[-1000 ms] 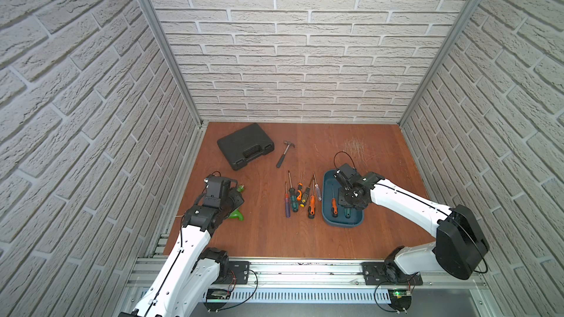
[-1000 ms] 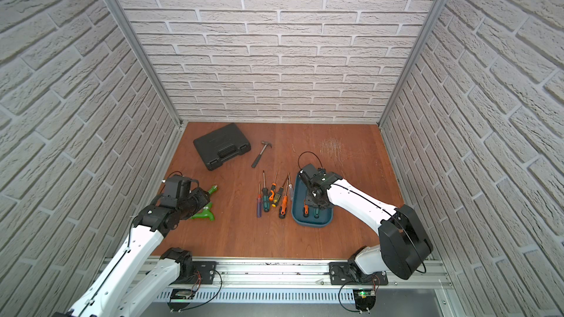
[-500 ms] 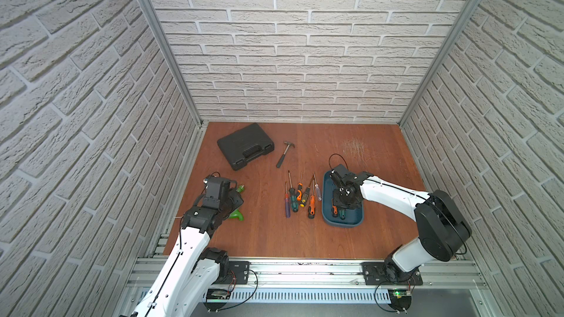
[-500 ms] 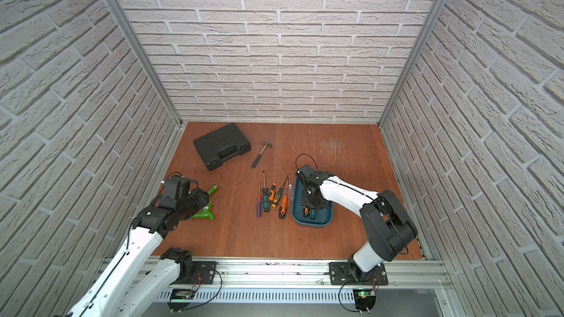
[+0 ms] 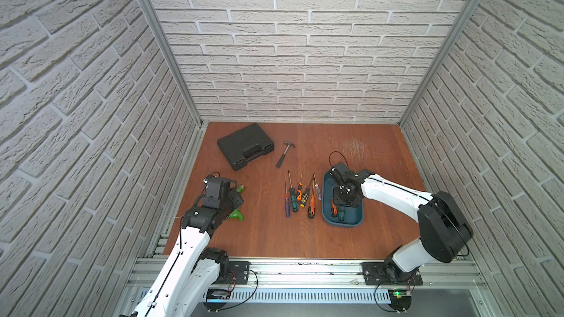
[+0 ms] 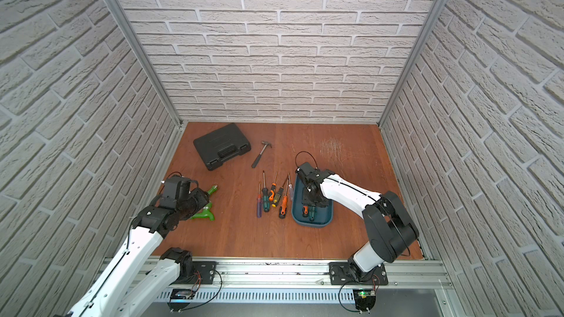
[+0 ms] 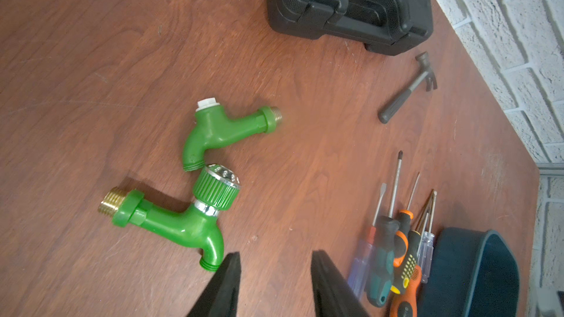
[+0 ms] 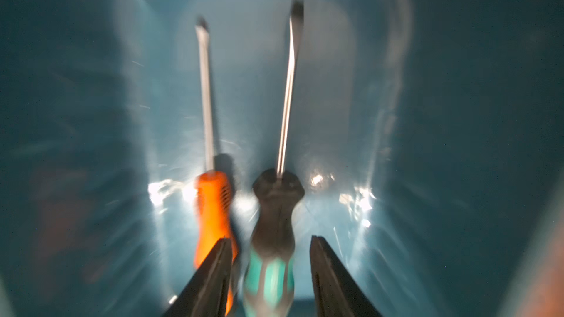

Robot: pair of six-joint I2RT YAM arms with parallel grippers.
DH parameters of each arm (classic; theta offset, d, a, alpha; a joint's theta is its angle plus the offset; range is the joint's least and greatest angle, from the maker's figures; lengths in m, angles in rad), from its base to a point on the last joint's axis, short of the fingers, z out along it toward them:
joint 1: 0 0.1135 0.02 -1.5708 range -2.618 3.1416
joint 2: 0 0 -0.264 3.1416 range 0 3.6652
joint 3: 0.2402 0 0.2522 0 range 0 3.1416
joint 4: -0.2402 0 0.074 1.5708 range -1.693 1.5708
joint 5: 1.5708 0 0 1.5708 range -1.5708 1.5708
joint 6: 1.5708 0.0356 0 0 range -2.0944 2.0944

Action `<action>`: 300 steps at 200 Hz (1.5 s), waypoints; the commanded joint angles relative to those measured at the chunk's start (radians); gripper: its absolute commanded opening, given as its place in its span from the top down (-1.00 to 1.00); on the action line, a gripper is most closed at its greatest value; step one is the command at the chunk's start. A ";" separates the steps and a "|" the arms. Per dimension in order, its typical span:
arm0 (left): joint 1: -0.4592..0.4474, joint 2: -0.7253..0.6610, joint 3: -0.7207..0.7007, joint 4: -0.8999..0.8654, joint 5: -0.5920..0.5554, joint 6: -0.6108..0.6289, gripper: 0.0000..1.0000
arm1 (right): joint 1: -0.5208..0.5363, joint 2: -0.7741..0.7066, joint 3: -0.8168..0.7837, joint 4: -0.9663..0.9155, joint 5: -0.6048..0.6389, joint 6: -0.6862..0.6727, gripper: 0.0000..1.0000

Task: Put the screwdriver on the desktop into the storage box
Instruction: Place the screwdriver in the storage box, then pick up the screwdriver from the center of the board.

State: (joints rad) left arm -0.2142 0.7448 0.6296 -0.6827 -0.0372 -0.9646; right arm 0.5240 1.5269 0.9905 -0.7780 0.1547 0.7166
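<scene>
The teal storage box (image 5: 343, 224) stands on the reddish-brown desktop (image 5: 274, 233), right of centre. Two screwdrivers lie in it: an orange-handled one (image 8: 212, 208) and a black-and-teal one (image 8: 274, 233). My right gripper (image 8: 270, 239) hangs low over the box and is open, its jaws on either side of the black-and-teal handle with a gap on each side. This wrist view is blurred. Several more screwdrivers (image 5: 300, 193) lie in a row on the desktop just left of the box. My left gripper (image 7: 274, 253) is open and empty over bare wood.
A black tool case (image 5: 245, 146) and a small hammer (image 5: 283, 154) lie at the back left. Two green plastic taps (image 7: 225, 129) (image 7: 183, 224) lie by the left gripper. Brick-pattern walls close three sides.
My right gripper's jaws have opened off the black-and-teal screwdriver, which now lies in the box. The right arm's elbow has swung inward. The left arm has not moved.
</scene>
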 commanded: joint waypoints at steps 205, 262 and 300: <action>-0.020 0.076 0.008 0.040 0.039 0.031 0.10 | 0.376 0.537 0.620 -0.104 0.002 0.162 0.21; -0.019 0.070 0.007 0.037 0.034 0.033 0.10 | 0.376 0.575 0.641 -0.106 -0.006 0.164 0.23; -0.020 0.069 0.009 0.036 0.033 0.034 0.10 | 0.376 0.599 0.652 -0.114 -0.006 0.162 0.18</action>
State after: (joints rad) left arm -0.2321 0.8219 0.6178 -0.6437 0.0078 -0.9428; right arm 0.8986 2.0998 1.6234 -0.8745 0.1402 0.8616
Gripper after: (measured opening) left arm 0.452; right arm 0.395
